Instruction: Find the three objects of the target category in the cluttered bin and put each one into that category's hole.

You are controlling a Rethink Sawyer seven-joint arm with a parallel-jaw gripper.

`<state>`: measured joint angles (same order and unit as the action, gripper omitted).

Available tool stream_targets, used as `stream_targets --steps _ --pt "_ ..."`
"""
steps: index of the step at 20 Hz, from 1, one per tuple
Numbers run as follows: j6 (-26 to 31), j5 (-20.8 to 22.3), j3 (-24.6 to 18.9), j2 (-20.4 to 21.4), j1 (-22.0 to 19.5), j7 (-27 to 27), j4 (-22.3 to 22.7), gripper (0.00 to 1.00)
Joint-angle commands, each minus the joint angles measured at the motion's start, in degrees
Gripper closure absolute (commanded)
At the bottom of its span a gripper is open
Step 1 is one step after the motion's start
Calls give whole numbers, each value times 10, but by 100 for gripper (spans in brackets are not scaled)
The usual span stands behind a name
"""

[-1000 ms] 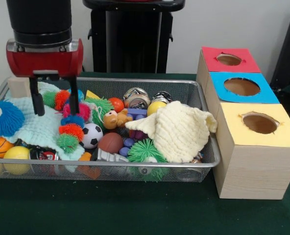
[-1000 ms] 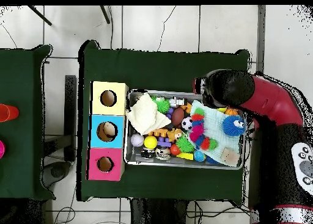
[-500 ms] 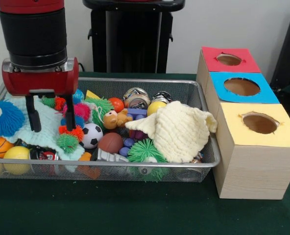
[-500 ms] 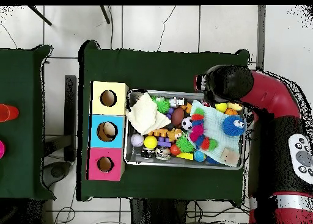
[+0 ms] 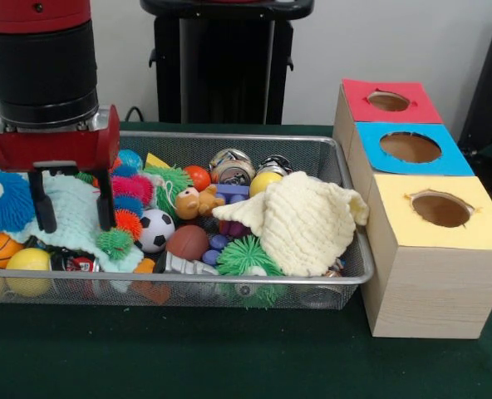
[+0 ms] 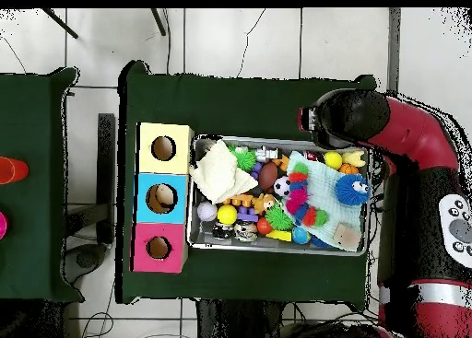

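The hand (image 5: 71, 199) hangs with its two fingers (image 5: 41, 202) spread apart and nothing between them, well above the near long rim of the wire bin (image 5: 346, 179), toward the end that lies farthest from the boxes. This looks like the searching step: no toy is picked yet, and which kind is wanted cannot be told from the view.

The three boxes stand in a row touching the bin's other end: yellow box (image 5: 437, 249), blue box (image 5: 412, 150), red box (image 5: 387, 104), each with a round hole on top.

A next move would call for settling on one toy and closing on it. In the bin lie the spiky caterpillar (image 5: 125, 208), the blue fuzzy creature (image 5: 3, 198) and the soccer ball (image 5: 154, 229), all crowded together, so a clean grip needs care. Above the heap the way toward the boxes looks open.
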<state>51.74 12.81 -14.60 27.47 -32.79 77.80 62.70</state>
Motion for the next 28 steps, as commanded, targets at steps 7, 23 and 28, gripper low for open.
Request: stream_targets --steps 7,23,28 --pt "27 64 -71 -68 -3 -163 -43 0" --pt "17 71 -76 29 -56 -156 121 0" --pt "-15 80 -82 51 -80 -140 177 0"
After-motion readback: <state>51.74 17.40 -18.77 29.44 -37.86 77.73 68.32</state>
